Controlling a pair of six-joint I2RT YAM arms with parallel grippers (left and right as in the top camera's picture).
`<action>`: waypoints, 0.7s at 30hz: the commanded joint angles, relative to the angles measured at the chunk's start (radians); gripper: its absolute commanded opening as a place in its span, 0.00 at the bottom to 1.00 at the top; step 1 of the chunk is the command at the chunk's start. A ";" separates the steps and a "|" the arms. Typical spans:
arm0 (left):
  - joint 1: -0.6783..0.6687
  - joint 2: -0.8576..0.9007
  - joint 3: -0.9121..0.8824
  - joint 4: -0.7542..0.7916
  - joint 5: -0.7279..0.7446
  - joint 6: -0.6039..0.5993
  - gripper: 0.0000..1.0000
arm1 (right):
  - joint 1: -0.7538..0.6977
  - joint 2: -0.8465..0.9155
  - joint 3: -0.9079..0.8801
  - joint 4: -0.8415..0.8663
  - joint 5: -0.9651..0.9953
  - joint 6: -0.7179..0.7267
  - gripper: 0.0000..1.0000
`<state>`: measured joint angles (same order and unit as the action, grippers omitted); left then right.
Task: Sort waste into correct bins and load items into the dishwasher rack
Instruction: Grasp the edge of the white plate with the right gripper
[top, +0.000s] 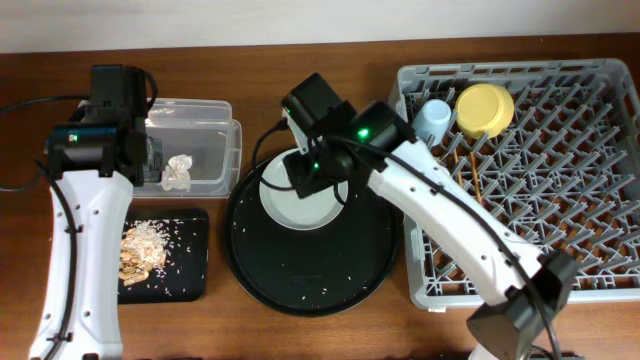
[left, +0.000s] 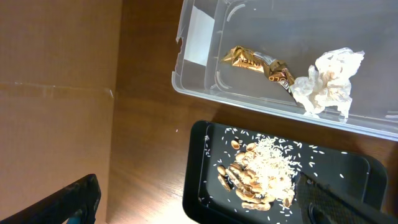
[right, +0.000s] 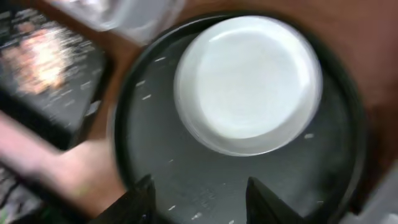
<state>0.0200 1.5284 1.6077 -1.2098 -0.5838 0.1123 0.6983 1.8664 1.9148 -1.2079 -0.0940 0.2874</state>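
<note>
Right wrist view, blurred: the right gripper (right: 202, 193) is released. Its two dark fingers (right: 142, 200) are spread with nothing between them, poised over the floor of the large round black tray (right: 336, 162). Just beyond the fingertips lies the pale grey-white round plate (right: 249, 84), flat on that tray and crowded toward its rim; whether plate and rim touch I cannot tell. On the gripper's side of the plate a broad stretch of tray floor lies open, dotted with a few white specks (right: 309, 135).

The left gripper (left: 199, 186) is also spread and holds nothing. It hangs near the shallow black rectangular tray (left: 360, 171), where beige food scraps with rice grains (left: 258, 174) are heaped mid-tray and loose grains stray toward the edges. A narrow strip of brown wooden table (left: 149, 124) parts this tray from the clear rectangular plastic box (left: 280, 25). Inside the box, the shiny gold-brown wrapper (left: 258, 65) and the small crumpled white tissue (left: 329, 81) touch end to end near the wall facing the tray.

Overhead, the large square grey plastic dishwasher rack (top: 600, 250) stands just beside the round tray. The small blue cup (top: 433, 120) and yellow bowl (top: 485, 108) sit side by side in its far left corner, and the wooden chopsticks (top: 472, 178) slant among the pegs nearby.
</note>
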 joint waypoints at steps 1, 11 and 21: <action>0.003 -0.014 0.010 0.000 -0.007 0.002 0.99 | -0.019 0.071 0.003 0.014 0.201 0.043 0.47; 0.003 -0.014 0.010 0.000 -0.007 0.002 0.99 | -0.123 0.357 0.003 0.040 0.233 0.047 0.46; 0.003 -0.014 0.010 0.000 -0.007 0.002 0.99 | -0.123 0.431 -0.014 0.058 0.234 0.056 0.35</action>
<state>0.0200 1.5284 1.6077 -1.2095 -0.5838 0.1123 0.5735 2.2787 1.9148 -1.1503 0.1200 0.3271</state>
